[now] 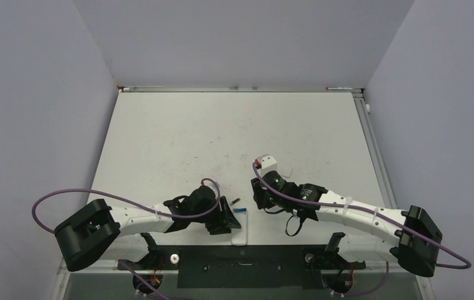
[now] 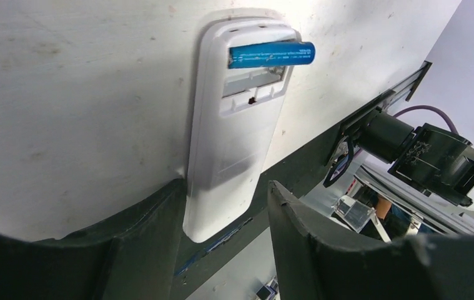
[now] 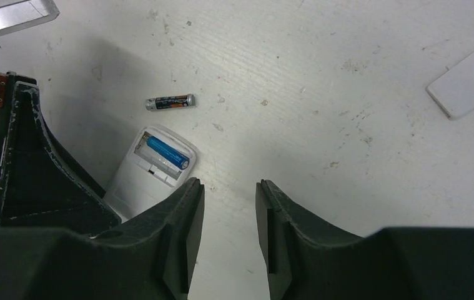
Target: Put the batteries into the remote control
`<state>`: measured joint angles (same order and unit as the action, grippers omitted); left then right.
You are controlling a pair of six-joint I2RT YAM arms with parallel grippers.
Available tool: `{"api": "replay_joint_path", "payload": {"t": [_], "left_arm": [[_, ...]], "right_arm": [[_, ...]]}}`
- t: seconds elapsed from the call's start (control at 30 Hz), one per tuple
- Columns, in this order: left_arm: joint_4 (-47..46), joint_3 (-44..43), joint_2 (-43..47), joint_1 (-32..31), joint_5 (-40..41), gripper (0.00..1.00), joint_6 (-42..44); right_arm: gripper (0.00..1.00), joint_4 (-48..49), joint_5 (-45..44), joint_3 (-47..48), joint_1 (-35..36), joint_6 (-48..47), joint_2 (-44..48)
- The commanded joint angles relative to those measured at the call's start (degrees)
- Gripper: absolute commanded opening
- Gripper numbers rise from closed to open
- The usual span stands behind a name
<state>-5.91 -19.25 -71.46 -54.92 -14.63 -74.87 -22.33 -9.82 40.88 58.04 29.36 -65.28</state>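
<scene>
**Inspector:** Left gripper (image 2: 225,187)?

**Assessor:** Jaws apart, straddling the lower end of the remote control (image 2: 234,125), not clamped. It lies back-up on the table (image 3: 346,125), with the blue battery (image 2: 271,54) crosswise over the open bay (image 2: 253,78), unseated. Advise squeezing the sides squarely, clear of the bay.

**Inspector:** Right gripper (image 3: 229,187)?

**Assessor:** Released, empty. The dark battery (image 3: 170,102) lies loose just beside the remote. Bay contacts and polarity marks — unreadable.

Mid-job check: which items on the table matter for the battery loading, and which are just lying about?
Job: remote control, back up, compartment open; blue battery lying across it; dark battery loose on table.
Lying about: small white cover piece.
</scene>
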Motion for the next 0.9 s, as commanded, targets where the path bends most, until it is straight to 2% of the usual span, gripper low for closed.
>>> {"api": "replay_joint_path", "payload": {"t": [0.0, 0.27, 0.53, 0.7, 0.87], "left_arm": [[-2.92, -2.42, -2.62, -1.60, 1.77, 0.47, -1.05], [-3.27, -3.12, -3.94, -2.57, 2.37, 0.46, -1.35], [6.79, -6.40, 0.23, -1.79, 6.90, 0.47, 2.60], [12.87, -7.36, 3.67, 2.09, 8.57, 0.48, 6.01], [12.99, -7.08, 4.24, 8.08, 7.03, 0.41, 8.63]], "right_arm": [[0.36, 3.39, 1.25, -0.38, -0.38, 1.30, -0.52], [0.36, 3.88, 0.77, -0.37, -0.56, 1.00, -1.00], [0.36, 4.32, 0.46, -0.39, -0.99, 0.08, -1.47], [0.36, 5.07, 1.12, -0.17, -1.50, -0.09, -2.12], [0.36, 6.21, 1.84, -0.06, -2.12, 0.03, -2.80]]}}
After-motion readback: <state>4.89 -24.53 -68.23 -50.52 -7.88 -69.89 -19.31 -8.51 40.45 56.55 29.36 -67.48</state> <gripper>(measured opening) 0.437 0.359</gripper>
